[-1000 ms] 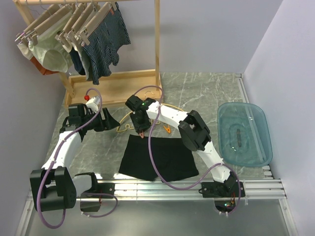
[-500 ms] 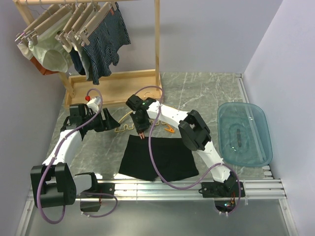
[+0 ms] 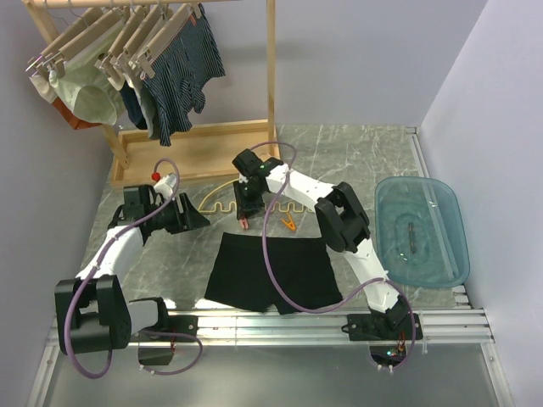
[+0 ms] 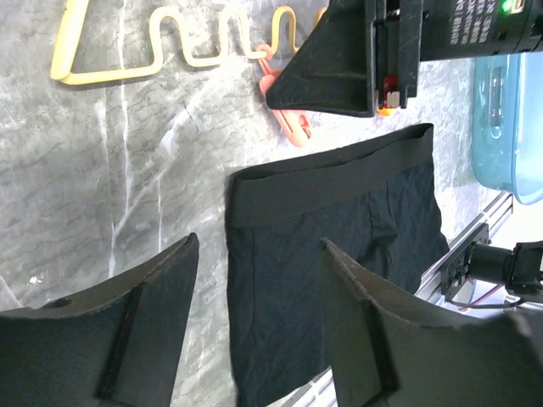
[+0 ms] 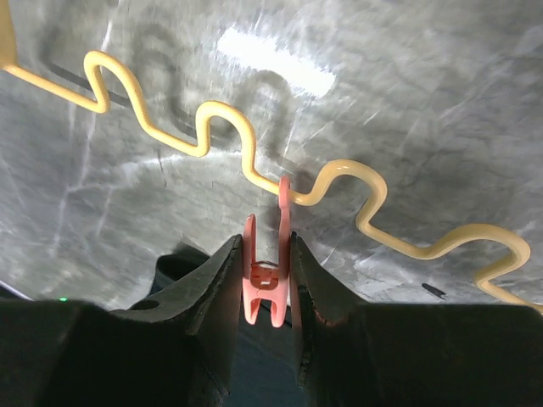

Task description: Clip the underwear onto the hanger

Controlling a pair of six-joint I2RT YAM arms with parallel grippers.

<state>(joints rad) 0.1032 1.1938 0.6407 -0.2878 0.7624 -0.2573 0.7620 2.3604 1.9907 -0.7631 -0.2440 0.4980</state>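
The black underwear lies flat on the table near the front, waistband toward the far side; it also shows in the left wrist view. The yellow hanger lies flat just beyond it, wavy bar toward the waistband. My right gripper is shut on an orange-red clip that hangs on the wavy bar, above the waistband's left part. A second orange clip lies by the bar. My left gripper is open and empty, left of the underwear.
A wooden rack at the back left carries beige clip hangers, dark blue striped shorts and pale green underwear. A teal tray sits at the right. Metal rails run along the near edge.
My right gripper has moved a little farther away with the clip. The hanger has shifted farther away with it and lies flatter, its wavy bar now showing. My left gripper has barely moved.
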